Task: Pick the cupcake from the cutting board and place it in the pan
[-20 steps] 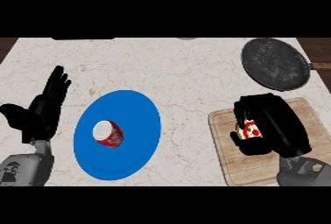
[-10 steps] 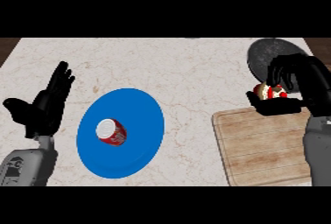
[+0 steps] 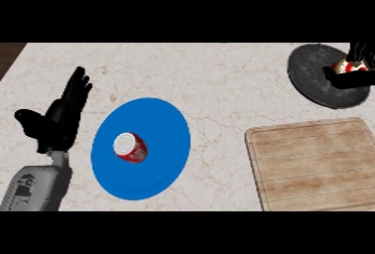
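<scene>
The cupcake (image 3: pixel 346 66), red and white, hangs over the right part of the dark round pan (image 3: pixel 315 69) at the far right. My right hand (image 3: pixel 356 79) is curled round it, thumb below and fingers above; most of the hand is cut off by the picture's right edge. The wooden cutting board (image 3: pixel 315 163) lies bare at the lower right. My left hand (image 3: pixel 58 119) stays open at the left, fingers up, well away from everything.
A blue plate (image 3: pixel 157 134) lies left of centre with a red can standing upright on it. The marble counter (image 3: pixel 219 74) stretches between plate and pan.
My right hand has lifted the cupcake off the cutting board and carried it away and to the right, over the pan. The left hand has not moved.
</scene>
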Controlling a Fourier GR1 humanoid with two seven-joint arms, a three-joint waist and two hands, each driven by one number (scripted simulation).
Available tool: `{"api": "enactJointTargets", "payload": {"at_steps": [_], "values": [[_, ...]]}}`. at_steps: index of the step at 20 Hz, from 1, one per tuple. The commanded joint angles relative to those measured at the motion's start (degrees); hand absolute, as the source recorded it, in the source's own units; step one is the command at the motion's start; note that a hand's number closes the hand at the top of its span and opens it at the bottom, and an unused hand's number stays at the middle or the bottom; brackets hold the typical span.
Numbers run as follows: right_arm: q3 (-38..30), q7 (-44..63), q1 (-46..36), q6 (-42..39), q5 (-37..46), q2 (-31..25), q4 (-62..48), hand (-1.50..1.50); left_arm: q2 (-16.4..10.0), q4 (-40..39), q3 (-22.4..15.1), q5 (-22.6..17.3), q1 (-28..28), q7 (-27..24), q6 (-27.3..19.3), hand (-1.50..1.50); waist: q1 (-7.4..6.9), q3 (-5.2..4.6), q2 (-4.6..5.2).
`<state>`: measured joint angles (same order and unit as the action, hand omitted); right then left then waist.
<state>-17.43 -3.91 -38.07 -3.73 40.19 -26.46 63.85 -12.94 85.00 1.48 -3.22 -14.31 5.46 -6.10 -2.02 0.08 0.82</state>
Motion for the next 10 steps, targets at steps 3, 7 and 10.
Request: {"api": "enactJointTargets", "payload": {"at_steps": [3,7,10], "values": [[-1.6,-12.0,-3.1,13.6,6.4,-4.3,-20.2,1.50,0.2,-2.8,0.4,-0.2,-1.6,-1.4,1.0,0.00,-1.13,0.10,0.86],[-4.3,-13.8,-7.9,17.2,6.6,-6.9,-30.6,1.50,0.4,0.1,-1.0,0.4,-1.8,-0.1,1.0,0.00,-3.43,0.27,1.36],[-5.8,-16.8,-9.3,19.2,5.9,-7.8,-36.4,1.50,0.1,0.2,-0.6,-0.1,-0.8,-0.9,1.7,0.00,-3.77,0.28,1.34]]}}
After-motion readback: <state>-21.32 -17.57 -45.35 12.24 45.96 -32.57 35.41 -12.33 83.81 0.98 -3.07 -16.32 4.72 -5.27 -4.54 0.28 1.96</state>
